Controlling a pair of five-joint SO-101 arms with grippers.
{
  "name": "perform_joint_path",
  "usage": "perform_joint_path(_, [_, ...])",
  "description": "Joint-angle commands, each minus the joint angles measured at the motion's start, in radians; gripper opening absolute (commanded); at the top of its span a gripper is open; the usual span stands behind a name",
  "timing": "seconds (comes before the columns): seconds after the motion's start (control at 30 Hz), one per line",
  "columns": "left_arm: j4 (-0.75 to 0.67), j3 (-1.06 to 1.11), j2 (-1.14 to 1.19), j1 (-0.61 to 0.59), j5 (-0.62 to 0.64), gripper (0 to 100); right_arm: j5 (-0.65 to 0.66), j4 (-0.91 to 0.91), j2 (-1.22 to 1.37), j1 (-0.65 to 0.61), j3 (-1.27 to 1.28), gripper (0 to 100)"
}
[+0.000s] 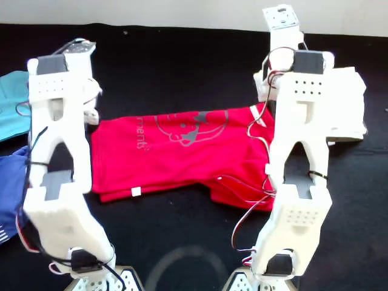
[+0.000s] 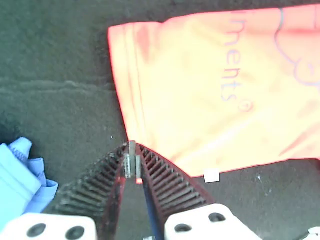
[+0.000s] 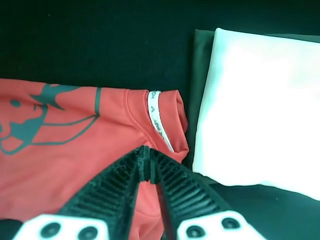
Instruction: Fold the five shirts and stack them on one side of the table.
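Note:
A red shirt [image 1: 176, 151] with a grey print lies flat across the middle of the black table, its long sides folded in. My left gripper [image 2: 131, 150] is at the shirt's hem corner [image 2: 125, 135], shut, with red cloth showing between its fingers. At the opposite end, beside the white collar label [image 3: 159, 120], my right gripper [image 3: 146, 159] is shut, its tips in the air above the red fabric. A white folded shirt [image 1: 348, 100] lies on a dark green one [image 3: 197, 85] at the right side of the table.
A teal shirt [image 1: 12, 103] and a crumpled blue shirt [image 1: 9, 182] lie at the table's left edge, and the blue shirt [image 2: 20, 172] is close to my left gripper. Both arm bases stand at the near edge. Bare black table lies beyond the red shirt.

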Motion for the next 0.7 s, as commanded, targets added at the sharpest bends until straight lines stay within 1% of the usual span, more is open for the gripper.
perform_joint_path(0.0, [-0.150,0.260,-0.162,0.016,0.005,1,-0.009,0.079,-0.016,-0.010,-0.097,0.6])
perform_joint_path(0.07, [-0.230,0.394,-0.211,0.016,0.005,1,-0.009,0.116,-0.016,-0.015,-0.128,0.6])
perform_joint_path(0.13, [-0.305,0.510,-0.251,0.016,0.005,1,-0.011,0.116,-0.018,-0.015,-0.131,0.6])
perform_joint_path(0.2, [-0.364,0.607,-0.280,0.018,0.005,1,-0.049,0.116,-0.018,-0.019,-0.131,0.6])
perform_joint_path(0.37, [-0.446,0.783,-0.317,0.054,0.003,1,-0.121,0.117,-0.056,-0.087,-0.122,0.6])
perform_joint_path(0.47, [-0.485,0.869,-0.325,0.090,0.003,1,-0.137,0.117,-0.163,-0.151,-0.038,0.6])
perform_joint_path(0.57, [-0.526,0.934,-0.325,0.120,0.003,1,-0.133,0.116,-0.286,-0.202,0.122,0.6])
perform_joint_path(0.67, [-0.537,0.961,-0.326,0.157,0.003,1,-0.129,0.093,-0.387,-0.208,0.323,0.6])
